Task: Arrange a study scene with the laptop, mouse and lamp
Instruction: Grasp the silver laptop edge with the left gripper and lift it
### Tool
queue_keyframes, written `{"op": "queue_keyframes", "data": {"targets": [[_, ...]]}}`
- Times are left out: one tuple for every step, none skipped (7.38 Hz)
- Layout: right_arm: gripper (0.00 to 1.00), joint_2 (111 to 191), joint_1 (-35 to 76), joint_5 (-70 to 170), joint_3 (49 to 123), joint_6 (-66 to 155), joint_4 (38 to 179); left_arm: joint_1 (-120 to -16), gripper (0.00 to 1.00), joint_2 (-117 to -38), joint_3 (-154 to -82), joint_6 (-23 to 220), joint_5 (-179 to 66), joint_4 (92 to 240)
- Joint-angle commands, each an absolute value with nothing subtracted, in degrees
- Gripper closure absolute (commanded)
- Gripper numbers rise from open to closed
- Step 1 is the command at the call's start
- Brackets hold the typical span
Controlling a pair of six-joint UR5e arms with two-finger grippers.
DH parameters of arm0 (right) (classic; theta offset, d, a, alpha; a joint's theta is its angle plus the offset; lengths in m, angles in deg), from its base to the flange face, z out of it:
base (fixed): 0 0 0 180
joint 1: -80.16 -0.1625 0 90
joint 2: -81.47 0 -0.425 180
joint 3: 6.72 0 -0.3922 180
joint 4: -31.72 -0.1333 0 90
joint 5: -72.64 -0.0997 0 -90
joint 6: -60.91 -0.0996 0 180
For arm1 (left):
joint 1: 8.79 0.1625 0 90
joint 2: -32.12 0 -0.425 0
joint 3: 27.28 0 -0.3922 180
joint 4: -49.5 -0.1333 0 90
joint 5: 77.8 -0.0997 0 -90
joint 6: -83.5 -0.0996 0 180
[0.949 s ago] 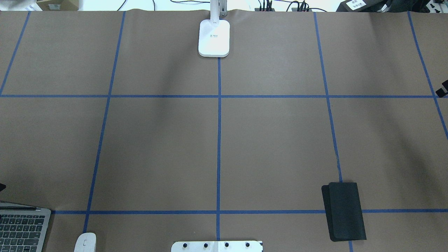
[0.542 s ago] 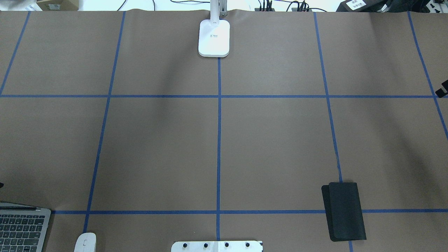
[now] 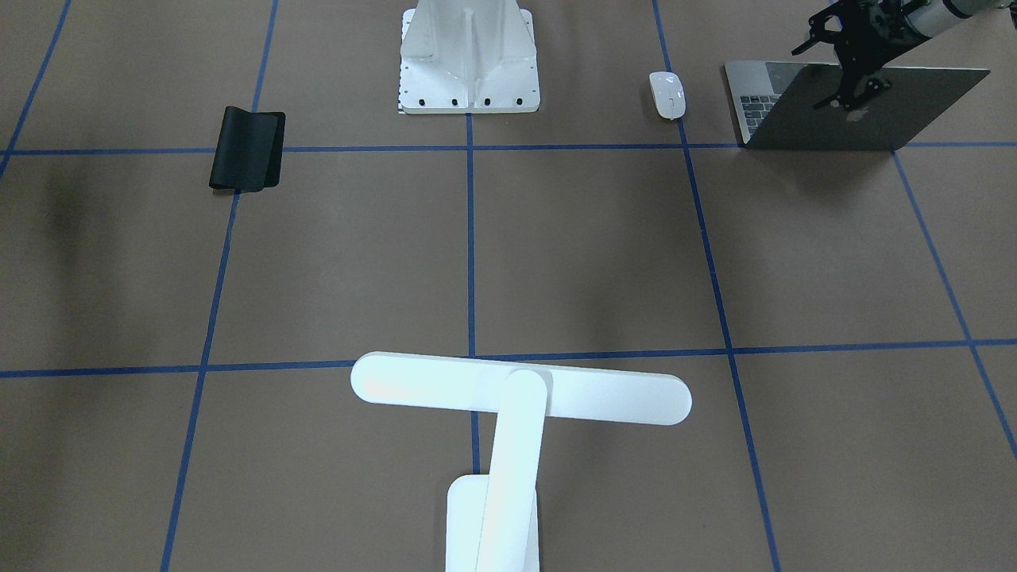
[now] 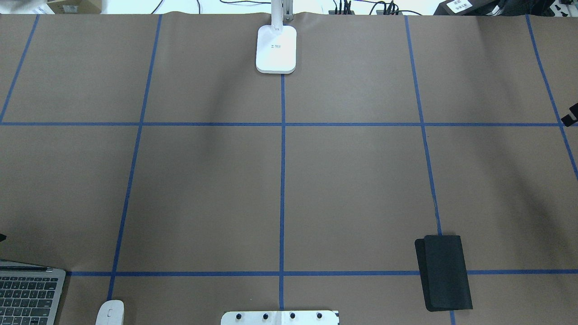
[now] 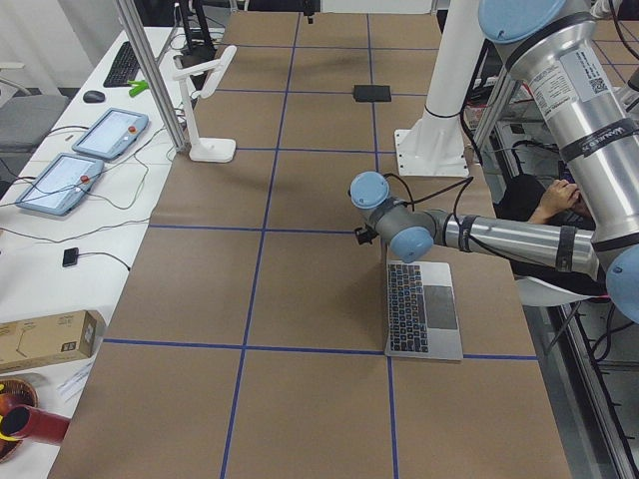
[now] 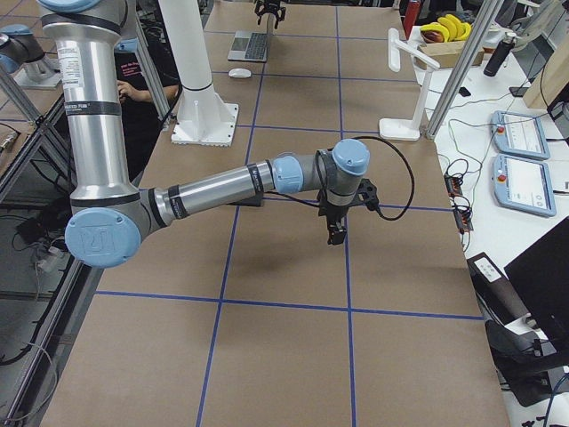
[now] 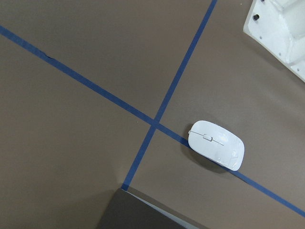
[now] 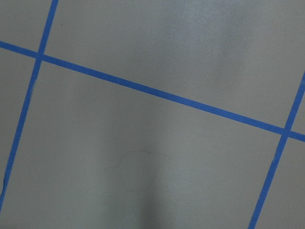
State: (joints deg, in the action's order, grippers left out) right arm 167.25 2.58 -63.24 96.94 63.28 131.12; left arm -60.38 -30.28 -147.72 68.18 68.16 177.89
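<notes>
Space-grey slim metal laptop (image 3: 922, 111), lid raised, stands just beneath the left gripper (image 3: 830, 75), jaws seemingly parted and empty; the right gripper's (image 6: 335, 235) jaws are open and empty. A sound grasp would likely pinch the lid's top edge centrally, avoiding the glossy white oval mouse (image 3: 666, 94) alongside.

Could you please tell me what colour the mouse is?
Glossy white. The mouse shows best in the left wrist view.

Glossy plastic mouse (image 7: 217, 144), matt brown paper tabletop (image 4: 352, 180).
</notes>
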Motion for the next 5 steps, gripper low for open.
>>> {"op": "queue_keyframes", "data": {"targets": [[0.01,167.25,2.64,-63.24,96.91,63.28,131.12,-60.38,0.05,-29.24,-147.60,62.44,66.70,177.73],[0.01,167.25,2.73,-63.24,96.91,63.28,131.12,-60.38,0.05,-29.05,-147.60,61.89,66.43,177.73],[0.01,167.25,2.82,-63.24,96.91,63.28,131.12,-60.38,0.07,-28.96,-147.60,60.75,66.42,177.73],[0.01,167.25,2.82,-63.24,96.91,63.28,131.12,-60.38,0.16,-28.88,-147.51,60.65,66.42,177.73],[0.01,167.25,2.91,-63.24,96.91,63.28,131.12,-60.38,0.29,-28.18,-147.51,60.22,66.42,177.73]]}}
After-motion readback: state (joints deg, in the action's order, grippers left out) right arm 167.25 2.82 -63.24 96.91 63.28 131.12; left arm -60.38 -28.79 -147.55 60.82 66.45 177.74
